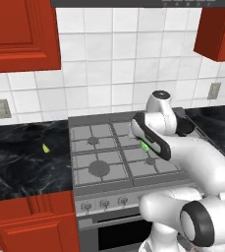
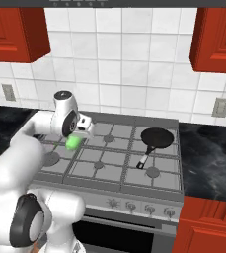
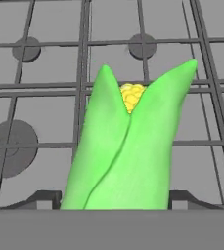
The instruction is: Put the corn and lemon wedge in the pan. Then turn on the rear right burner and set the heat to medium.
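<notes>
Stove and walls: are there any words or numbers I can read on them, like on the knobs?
None can be read.
The stove knobs carry no marks clear enough to read.
The wall outlets are plain.
The corn, pan and lemon wedge bear no writing.

- The corn is seen as bright green husk with yellow kernels at its tip.
- The lemon wedge is yellow.
- The pan is black.
- The worktop is black, veined like marble.
- The cabinets are red.
- The wall tiles are white.
</notes>
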Motion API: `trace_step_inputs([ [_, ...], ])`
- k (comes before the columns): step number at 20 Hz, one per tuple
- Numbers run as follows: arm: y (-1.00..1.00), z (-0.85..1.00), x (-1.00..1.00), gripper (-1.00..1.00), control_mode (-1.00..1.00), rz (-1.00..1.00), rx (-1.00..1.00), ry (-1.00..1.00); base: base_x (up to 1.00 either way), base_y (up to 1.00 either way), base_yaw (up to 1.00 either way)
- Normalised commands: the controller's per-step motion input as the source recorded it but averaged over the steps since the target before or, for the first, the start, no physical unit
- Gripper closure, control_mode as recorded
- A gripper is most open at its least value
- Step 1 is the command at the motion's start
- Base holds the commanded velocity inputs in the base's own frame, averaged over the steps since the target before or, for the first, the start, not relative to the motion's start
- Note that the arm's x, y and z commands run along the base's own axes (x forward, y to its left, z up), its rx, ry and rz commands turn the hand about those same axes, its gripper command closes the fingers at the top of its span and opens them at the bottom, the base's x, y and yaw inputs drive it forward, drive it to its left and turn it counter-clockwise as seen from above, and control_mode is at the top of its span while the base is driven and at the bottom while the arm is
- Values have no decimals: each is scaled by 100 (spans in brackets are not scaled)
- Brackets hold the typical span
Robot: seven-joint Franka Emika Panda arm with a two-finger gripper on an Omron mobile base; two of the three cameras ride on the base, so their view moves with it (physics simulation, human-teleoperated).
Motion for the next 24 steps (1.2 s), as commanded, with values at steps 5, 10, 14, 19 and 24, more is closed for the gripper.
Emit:
trace_step_inputs([
  [5, -81, 15, 66, 100, -100, -18, -8, 26, 0, 0, 0],
  [10, -62, 2, 67, 100, -100, -13, -5, 22, 0, 0, 0],
  [14, -27, 0, 61, 100, -100, 0, 0, 5, 0, 0, 0],
  [19, -45, 0, 48, 100, -100, 0, 0, 1, 0, 0, 0],
  [24, -44, -21, 0, 100, -100, 0, 3, -2, 0, 0, 0],
])
